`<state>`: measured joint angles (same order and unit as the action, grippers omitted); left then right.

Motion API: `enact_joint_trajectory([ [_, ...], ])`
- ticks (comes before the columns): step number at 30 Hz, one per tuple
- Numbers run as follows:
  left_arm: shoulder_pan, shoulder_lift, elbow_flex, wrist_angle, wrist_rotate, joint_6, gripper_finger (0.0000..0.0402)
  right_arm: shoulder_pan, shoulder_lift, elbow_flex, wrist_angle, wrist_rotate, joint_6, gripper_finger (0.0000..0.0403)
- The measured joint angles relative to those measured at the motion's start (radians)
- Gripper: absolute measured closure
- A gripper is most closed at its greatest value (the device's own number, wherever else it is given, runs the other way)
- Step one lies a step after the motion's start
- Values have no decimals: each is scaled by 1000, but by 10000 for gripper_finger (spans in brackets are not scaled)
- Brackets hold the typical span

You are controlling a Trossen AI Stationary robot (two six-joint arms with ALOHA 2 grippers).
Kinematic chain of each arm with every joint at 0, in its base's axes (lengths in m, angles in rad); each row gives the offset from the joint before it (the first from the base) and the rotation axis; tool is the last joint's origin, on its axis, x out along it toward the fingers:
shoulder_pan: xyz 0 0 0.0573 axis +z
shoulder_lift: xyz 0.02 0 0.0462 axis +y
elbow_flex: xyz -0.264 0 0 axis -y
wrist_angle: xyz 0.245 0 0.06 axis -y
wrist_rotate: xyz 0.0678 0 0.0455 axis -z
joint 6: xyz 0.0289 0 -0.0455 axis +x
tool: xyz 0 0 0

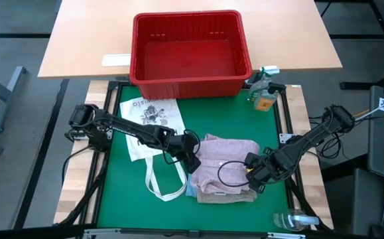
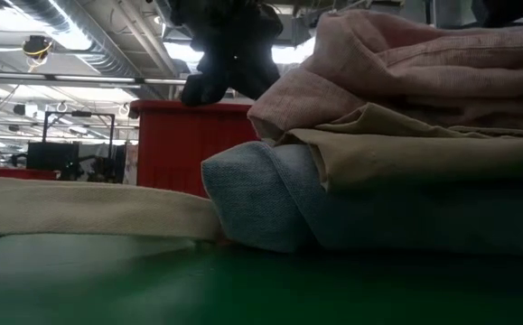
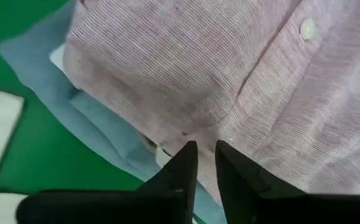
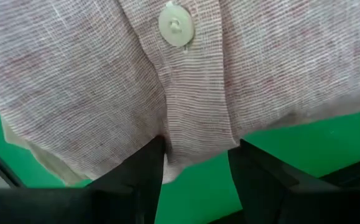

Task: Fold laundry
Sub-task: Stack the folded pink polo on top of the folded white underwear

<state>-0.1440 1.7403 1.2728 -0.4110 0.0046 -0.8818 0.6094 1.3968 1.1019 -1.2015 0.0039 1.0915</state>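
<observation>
Across the green tabletop, beyond which a red basket stands, the laundry sits as a stack toward the near right: a pink shirt on top, a tan cloth under it, blue jeans lowest. A cream tote bag lies flat just left of the stack. The shirt's long axis runs left to right between the arms, so each has one end within reach. The left gripper rests at the left edge, jaws nearly closed, apparently pinching no cloth. The right gripper has its jaws spread around the buttoned placket at the right edge. The shirt looks rumpled, heathered, pale-buttoned.
</observation>
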Motion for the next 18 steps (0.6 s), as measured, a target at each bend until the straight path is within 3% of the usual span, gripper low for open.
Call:
enact_joint_trajectory([
  [10,23,-9,0,19,259,2,344,0,-7,83,-82,6,-19,223],
  [18,-66,-16,0,75,244,2,347,24,-7,132,-134,38,-26,223],
])
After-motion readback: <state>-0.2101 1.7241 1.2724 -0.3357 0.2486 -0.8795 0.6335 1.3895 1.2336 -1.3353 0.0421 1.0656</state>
